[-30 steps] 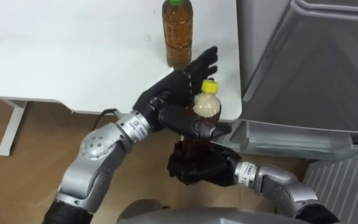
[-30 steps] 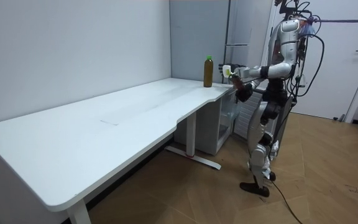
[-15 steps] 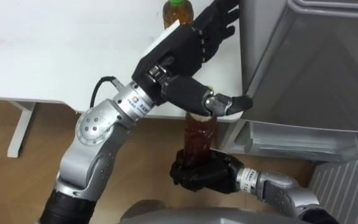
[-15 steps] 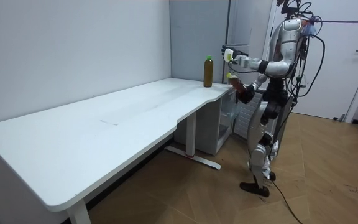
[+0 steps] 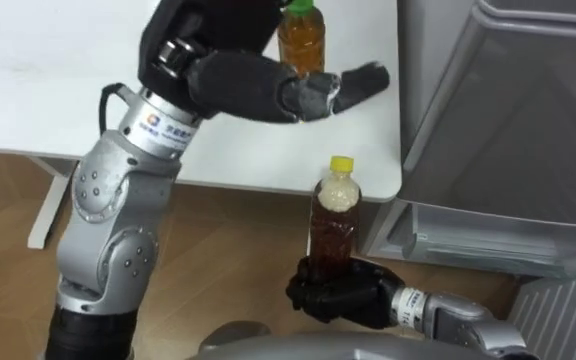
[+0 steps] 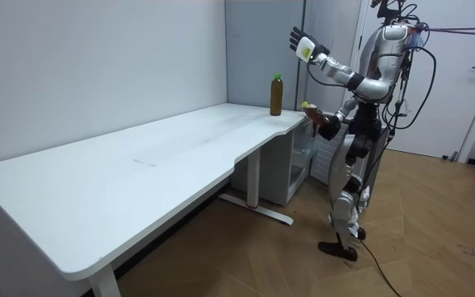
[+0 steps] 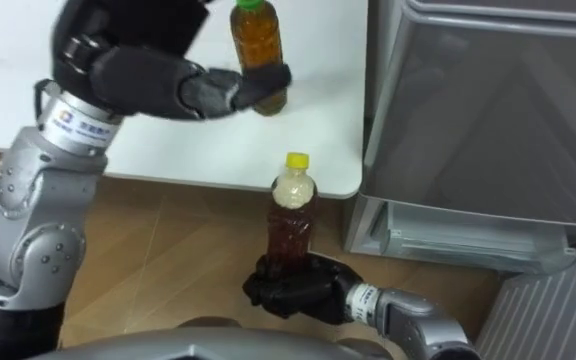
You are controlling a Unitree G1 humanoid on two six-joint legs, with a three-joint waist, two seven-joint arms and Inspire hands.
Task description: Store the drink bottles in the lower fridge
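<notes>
Bottle [image 5: 332, 222] of clear plastic, yellow-capped, in right hand [image 5: 340, 296]

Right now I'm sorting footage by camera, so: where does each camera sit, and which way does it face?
Left eye view: on the robot's head, looking down at the table corner and fridge; left hand high, open; right hand gripping the yellow-capped bottle.
Right eye view: same head, slightly aside, same downward look, same hands.
Room view: standing off the table's far end, facing along it toward the whole standing robot.
Shared: all show the green-capped bottle on the table.
</notes>
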